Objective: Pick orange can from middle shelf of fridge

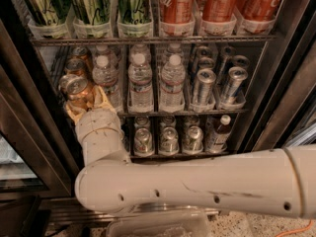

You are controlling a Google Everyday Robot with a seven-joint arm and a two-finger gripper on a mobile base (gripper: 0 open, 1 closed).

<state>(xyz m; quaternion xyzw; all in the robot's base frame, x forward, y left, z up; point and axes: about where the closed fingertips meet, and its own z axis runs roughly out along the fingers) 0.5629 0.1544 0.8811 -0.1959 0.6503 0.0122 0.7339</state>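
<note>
My gripper [85, 101] is at the left end of the middle shelf [197, 112] of the fridge [32, 132]. Its tan fingers [102, 98] are closed around an orange can [77, 87] with a silver lid, held at the shelf's front edge and tilted slightly. Two more orange cans [77, 66] stand behind it in the same lane. My white arm [197, 186] crosses the bottom of the view and hides the left of the lower shelf.
Water bottles [140, 80] stand right of the gripper, then slim silver cans [202, 85]. Green cans [91, 4] and red Coca-Cola cans [177, 3] fill the rack above. Small cans [168, 139] sit on the rack below. The dark door frame [291, 93] is at right.
</note>
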